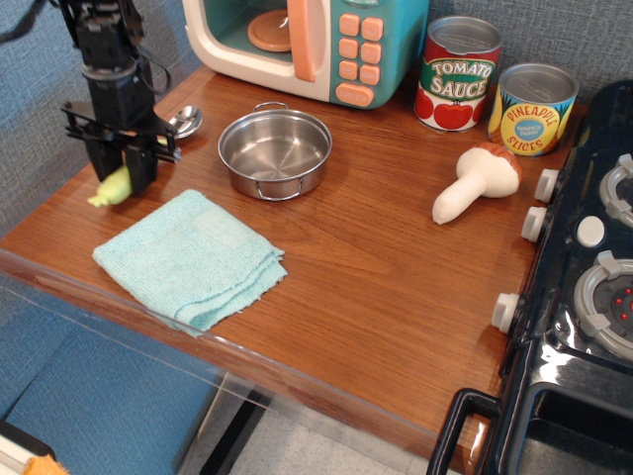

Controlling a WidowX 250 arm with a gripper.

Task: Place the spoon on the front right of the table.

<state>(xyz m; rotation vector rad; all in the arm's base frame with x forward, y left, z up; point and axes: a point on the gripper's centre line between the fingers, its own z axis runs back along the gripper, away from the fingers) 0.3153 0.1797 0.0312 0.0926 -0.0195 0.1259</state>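
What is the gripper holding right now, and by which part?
The gripper is shut on the spoon, gripping the middle of its pale yellow-green handle; the metal bowl sticks out behind.

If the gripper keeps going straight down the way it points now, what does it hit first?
The gripper points down and is closed on the spoon handle. Straight below lies bare table; the spoon would likely touch it first. The cloth looks just clear, though depth is uncertain.

A play kitchen — toy microwave [307, 45], black stove [574, 287], mock cans [495, 89].
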